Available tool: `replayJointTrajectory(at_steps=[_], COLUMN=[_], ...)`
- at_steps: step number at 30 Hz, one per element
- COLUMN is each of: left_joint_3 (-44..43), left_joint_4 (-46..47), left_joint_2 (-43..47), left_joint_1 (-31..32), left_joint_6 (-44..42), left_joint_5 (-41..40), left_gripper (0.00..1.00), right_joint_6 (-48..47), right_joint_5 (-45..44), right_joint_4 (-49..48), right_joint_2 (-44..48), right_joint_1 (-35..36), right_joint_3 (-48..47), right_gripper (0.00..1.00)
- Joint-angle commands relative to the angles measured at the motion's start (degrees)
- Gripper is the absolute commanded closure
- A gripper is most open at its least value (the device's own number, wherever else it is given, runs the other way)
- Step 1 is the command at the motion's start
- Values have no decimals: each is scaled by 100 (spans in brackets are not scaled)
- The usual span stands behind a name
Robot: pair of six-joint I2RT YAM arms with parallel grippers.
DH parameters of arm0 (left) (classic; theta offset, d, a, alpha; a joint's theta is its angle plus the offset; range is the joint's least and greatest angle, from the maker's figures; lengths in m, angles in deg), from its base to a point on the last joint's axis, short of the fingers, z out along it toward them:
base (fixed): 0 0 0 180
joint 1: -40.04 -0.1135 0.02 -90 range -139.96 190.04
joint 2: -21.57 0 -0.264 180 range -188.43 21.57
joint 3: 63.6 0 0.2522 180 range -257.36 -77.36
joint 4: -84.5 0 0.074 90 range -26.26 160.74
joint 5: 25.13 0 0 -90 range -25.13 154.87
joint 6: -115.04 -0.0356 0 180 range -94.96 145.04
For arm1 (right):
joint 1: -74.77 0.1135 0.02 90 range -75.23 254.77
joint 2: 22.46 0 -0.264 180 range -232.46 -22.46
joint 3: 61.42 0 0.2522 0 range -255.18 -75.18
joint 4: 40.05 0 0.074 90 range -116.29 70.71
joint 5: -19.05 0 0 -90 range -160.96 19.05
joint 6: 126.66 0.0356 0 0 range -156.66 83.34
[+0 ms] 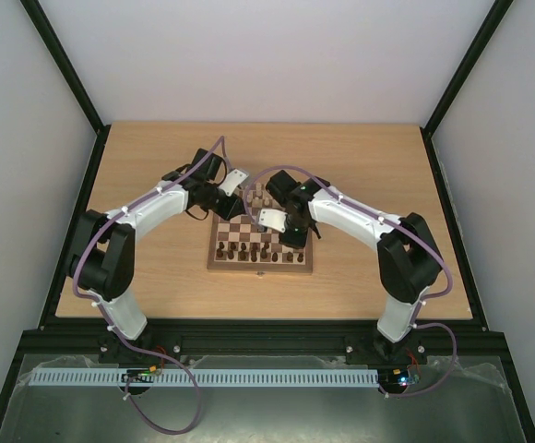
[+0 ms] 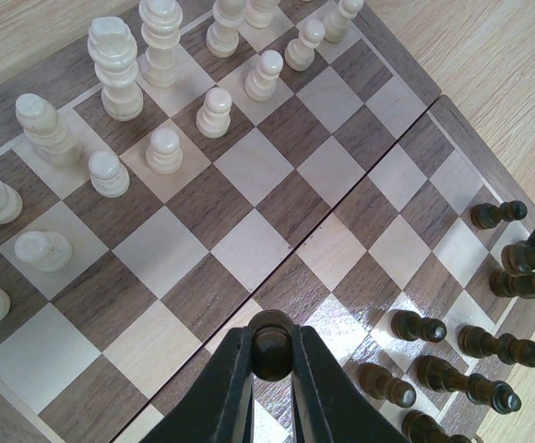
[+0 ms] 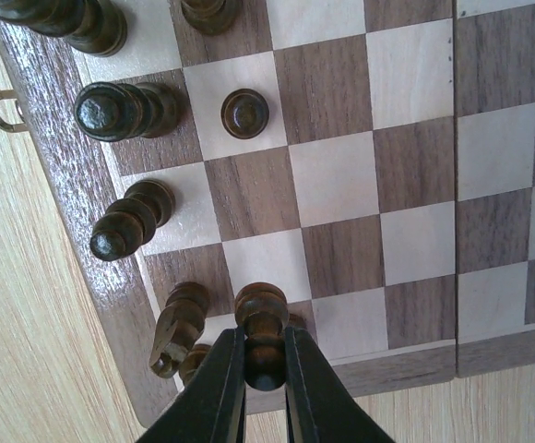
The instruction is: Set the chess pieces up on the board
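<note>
Left claw (image 2: 270, 338) is clamped shut on the head of a dark piece (image 2: 271, 353), over the board (image 2: 249, 231) near its fold line, with the dark ranks (image 2: 489, 343) a square or two away; whether that piece's base is down can't be told. Right claw (image 3: 263, 337) is pinched shut on a dark pawn (image 3: 260, 309) at the board's rim, a dark neighbour (image 3: 177, 328) just beside its finger

Risks:
- spreading fingers clip the neighbours, and pieces this narrow probably topple in a chain
- releasing with the base not flat on its square, so the piece tips or rolls onto the table (image 1: 157, 166)
- both arms crowd the same board, so the wrists may clash
- cream pieces (image 2: 115, 69) are well apart, low risk
</note>
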Motion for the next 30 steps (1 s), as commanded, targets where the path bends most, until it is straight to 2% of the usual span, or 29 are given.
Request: replayJointTrajectory(at_steps=[1, 9, 30], left_joint_3=[90, 131, 183], left_joint_4=[56, 75, 93], left_joint_2=[166, 192, 210], left_joint_1=[7, 7, 7], left_joint_6=[62, 67, 54], left_joint_5=[28, 39, 34], left_gripper=[96, 95, 95], right_joint_6=[15, 114, 251], right_joint_5=[11, 196, -163], right_joint_4=[179, 342, 384], right_joint_2=[-180, -485, -802], right_joint_1=[39, 51, 58], right_joint_3=[-64, -208, -288], right_gripper=[91, 91, 90])
